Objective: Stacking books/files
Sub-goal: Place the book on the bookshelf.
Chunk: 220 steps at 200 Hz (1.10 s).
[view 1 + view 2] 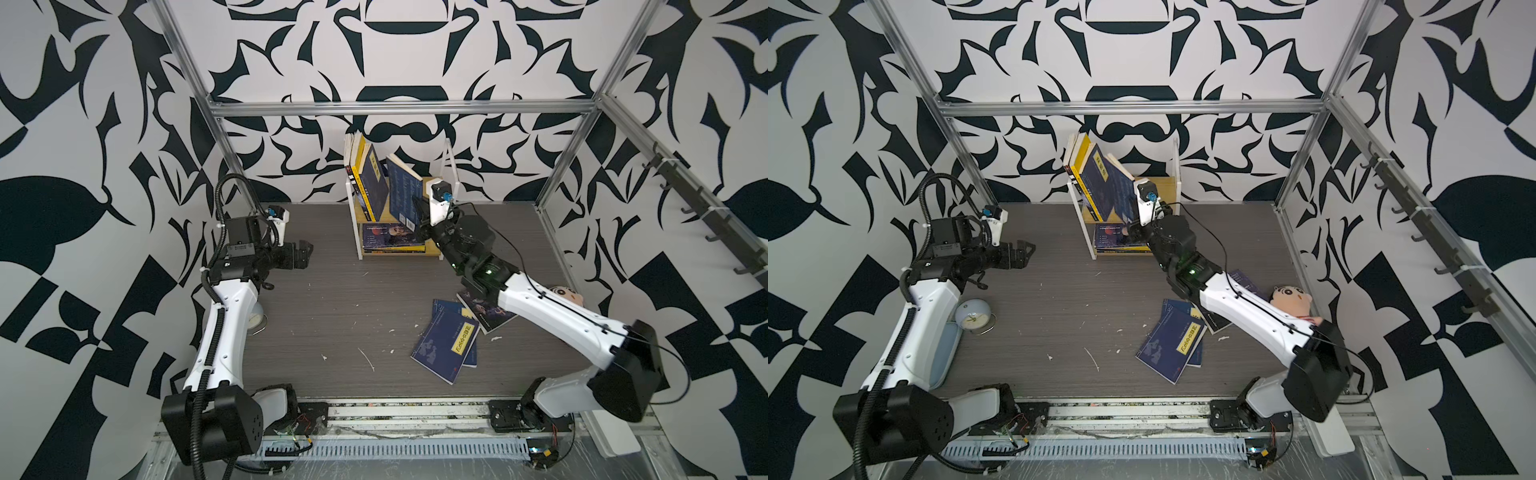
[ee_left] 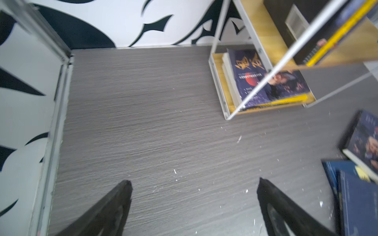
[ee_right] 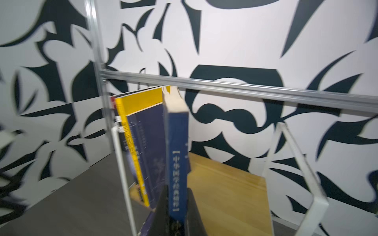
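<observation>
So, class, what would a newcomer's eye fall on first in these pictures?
The bold black-and-white walls all round strike first. Next come the right fingers, shut on a navy book at the top tier of the shelf by the back wall. Loose books lie strewn on the table under the right arm.

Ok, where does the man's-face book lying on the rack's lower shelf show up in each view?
Both top views: face-cover book lies flat on the lower shelf, at the table's back, under the standing books.
Left wrist: on the lower board, behind a white bar that crosses it.
Right wrist: not in it.
Shared landmark: white rack frame.
</observation>
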Available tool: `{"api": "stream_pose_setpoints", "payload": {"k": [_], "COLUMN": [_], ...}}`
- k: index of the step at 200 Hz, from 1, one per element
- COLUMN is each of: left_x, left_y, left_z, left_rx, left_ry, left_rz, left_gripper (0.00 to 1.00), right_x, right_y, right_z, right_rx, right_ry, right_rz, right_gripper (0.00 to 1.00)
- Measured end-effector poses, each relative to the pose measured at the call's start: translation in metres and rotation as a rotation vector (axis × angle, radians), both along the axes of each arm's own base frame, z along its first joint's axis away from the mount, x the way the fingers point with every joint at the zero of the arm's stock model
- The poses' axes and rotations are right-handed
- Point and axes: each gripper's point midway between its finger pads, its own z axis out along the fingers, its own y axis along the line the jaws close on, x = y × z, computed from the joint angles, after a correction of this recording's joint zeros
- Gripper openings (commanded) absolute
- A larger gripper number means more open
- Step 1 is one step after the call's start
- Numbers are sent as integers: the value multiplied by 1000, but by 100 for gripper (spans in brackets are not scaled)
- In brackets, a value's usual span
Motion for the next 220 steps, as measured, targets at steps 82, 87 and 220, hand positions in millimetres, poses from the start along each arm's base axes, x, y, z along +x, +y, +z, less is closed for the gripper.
{"api": "stream_pose_setpoints", "payload": {"k": [82,87,220], "left_x": [4,5,7], "left_y": [14,14,16], "left_z": [7,7,7], "left_rx": [-84,-88,-120], "left_ry": [-30,-32,-40], "left_rz": [76,77,89], "left_gripper": [100,100,100], "right_x": [86,88,77], "right_y": [16,20,73], "right_z": [-46,-47,-53], "right_rx": [-33,-29,73], "right_ry": [-25,-29,-44], "right_rz": [-310,-308,-208], "right_gripper": [0,0,0]}}
